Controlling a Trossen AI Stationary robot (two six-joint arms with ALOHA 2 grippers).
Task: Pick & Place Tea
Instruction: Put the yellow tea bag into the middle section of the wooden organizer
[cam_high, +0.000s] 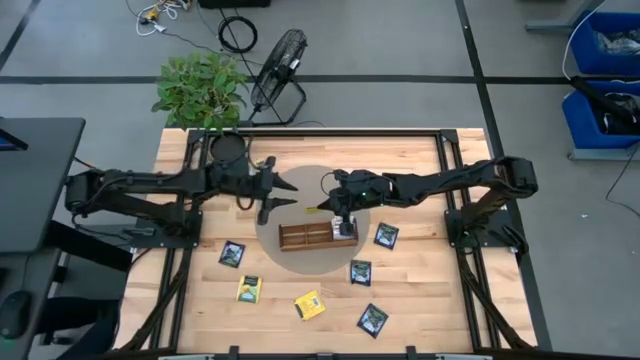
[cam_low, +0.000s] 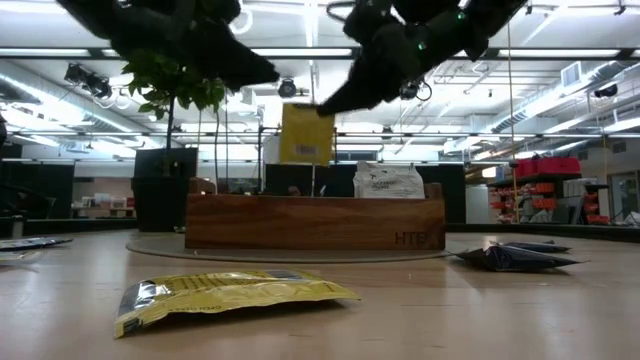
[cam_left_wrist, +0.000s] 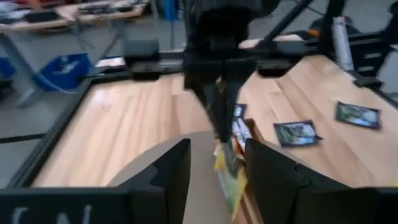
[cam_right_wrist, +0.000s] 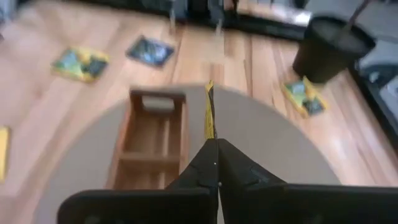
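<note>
Right gripper (cam_right_wrist: 211, 163): fingers pinched on the upper edge of a yellow tea bag (cam_right_wrist: 209, 112), held upright in the air above the wooden tray (cam_high: 317, 236), near the desk's middle. One white sachet (cam_low: 388, 181) stands in the tray's right-end compartment. Left gripper (cam_high: 283, 194): fingers spread, holding nothing, just left of the tray over the round mat (cam_high: 290, 261). Loose tea bags (cam_high: 309, 304) lie scattered toward the front edge: yellow ones and dark ones.

Overhead camera looks straight down on the table (cam_high: 190, 290); low camera looks level across it. Wrist cameras sit close. All four share the wooden tray (cam_high: 308, 236).
</note>
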